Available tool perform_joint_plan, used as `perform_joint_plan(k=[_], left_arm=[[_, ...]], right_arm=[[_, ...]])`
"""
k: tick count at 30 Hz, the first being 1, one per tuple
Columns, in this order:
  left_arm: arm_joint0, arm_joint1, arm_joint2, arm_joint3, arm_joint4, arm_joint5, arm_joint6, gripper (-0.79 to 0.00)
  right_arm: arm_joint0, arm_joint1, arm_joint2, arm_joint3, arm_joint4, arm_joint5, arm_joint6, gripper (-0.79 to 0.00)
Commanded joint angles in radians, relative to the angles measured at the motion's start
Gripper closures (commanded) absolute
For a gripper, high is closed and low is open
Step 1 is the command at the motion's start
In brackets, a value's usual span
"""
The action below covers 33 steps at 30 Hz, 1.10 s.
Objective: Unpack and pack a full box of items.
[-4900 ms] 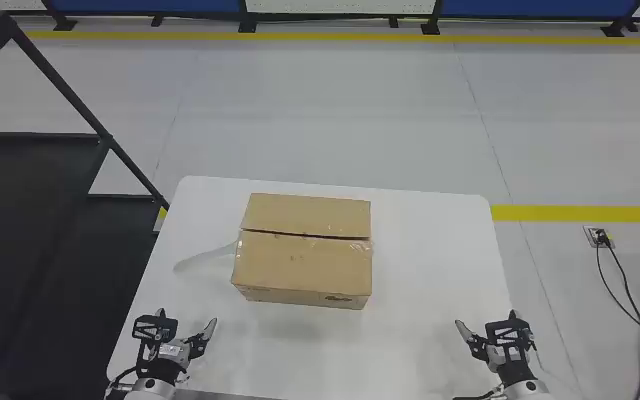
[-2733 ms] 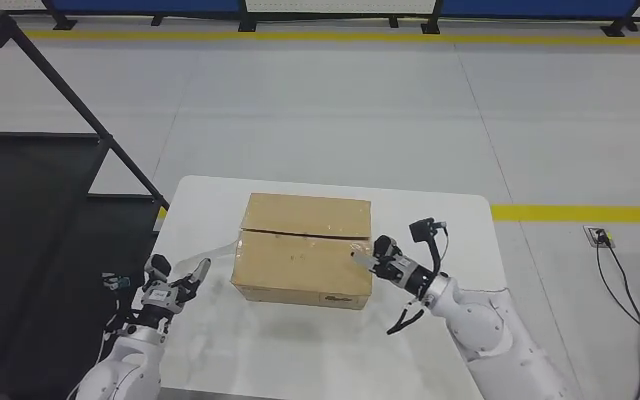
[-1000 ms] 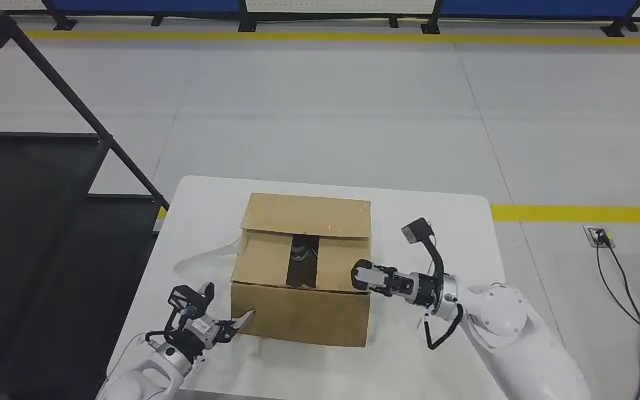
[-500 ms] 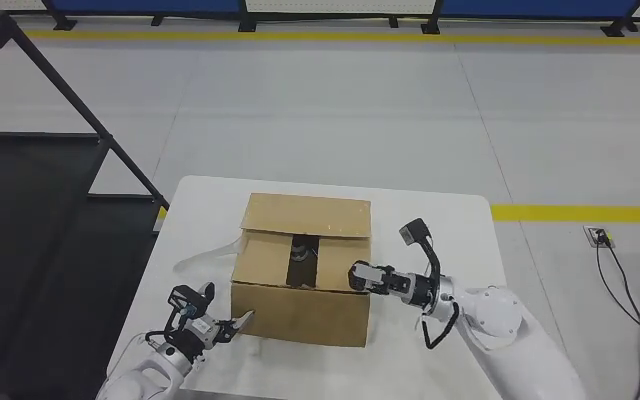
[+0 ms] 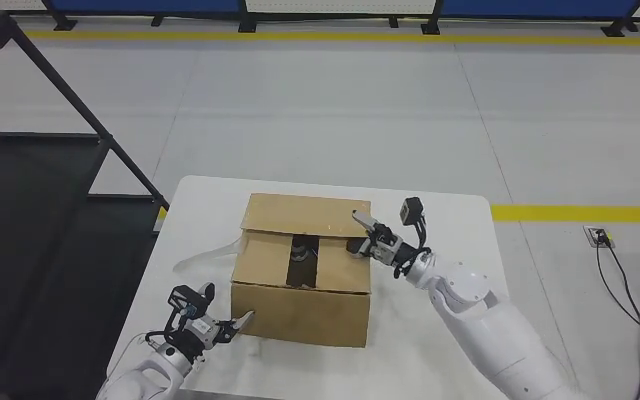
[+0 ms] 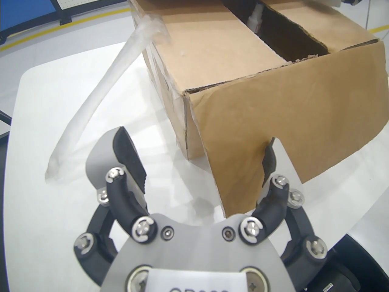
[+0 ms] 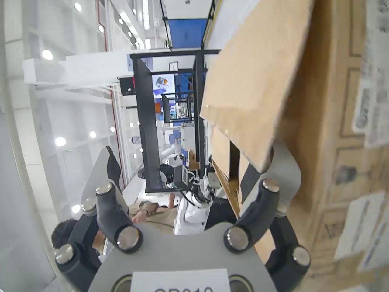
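The cardboard box stands mid-table, its near flap folded down over the front. Through a dark gap between the inner flaps a white bottle shows. My left gripper is open at the box's near left corner, with the hanging flap's lower corner between its fingers. Open too, my right gripper sits at the right end of the far flap. One of its fingers lies under that flap's edge.
A loose strip of clear tape hangs from about the middle of the box's left side down to the white table. A black frame stands off the table's left side. The table's right part is bare.
My right gripper has moved from the box's near right corner back to the far flap's right end. The left arm and the box kept still during that move.
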<state>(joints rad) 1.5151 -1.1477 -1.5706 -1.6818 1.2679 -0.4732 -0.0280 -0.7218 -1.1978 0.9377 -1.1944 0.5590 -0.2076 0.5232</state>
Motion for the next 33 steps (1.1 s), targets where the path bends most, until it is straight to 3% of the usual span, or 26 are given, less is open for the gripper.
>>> perform_joint_plan(k=[1,6,10,15,19,29,33], left_arm=[[0.0,0.0,0.0,0.0,0.0,0.0,0.0,-0.785],[0.0,0.0,0.0,0.0,0.0,0.0,0.0,-0.785],[0.0,0.0,0.0,0.0,0.0,0.0,0.0,-0.785],[0.0,0.0,0.0,0.0,0.0,0.0,0.0,-0.785],[0.0,0.0,0.0,0.0,0.0,0.0,0.0,-0.785],[0.0,0.0,0.0,0.0,0.0,0.0,0.0,-0.785],[0.0,0.0,0.0,0.0,0.0,0.0,0.0,-0.785]], right_arm=[[0.014,-0.013,-0.011,0.007,-0.012,-0.031,-0.058,-0.785],[0.065,-0.044,-0.038,0.024,-0.076,-0.074,-0.215,-0.785],[0.129,-0.074,-0.078,0.064,-0.191,-0.035,-0.389,-0.785],[0.229,-0.128,-0.148,0.184,-0.268,-0.003,-0.518,-0.785],[0.292,-0.166,-0.189,0.29,-0.287,-0.014,-0.523,-0.785],[0.292,-0.166,-0.189,0.29,-0.287,-0.014,-0.523,-0.785],[0.301,-0.18,-0.198,0.283,-0.29,0.045,-0.496,-0.785]])
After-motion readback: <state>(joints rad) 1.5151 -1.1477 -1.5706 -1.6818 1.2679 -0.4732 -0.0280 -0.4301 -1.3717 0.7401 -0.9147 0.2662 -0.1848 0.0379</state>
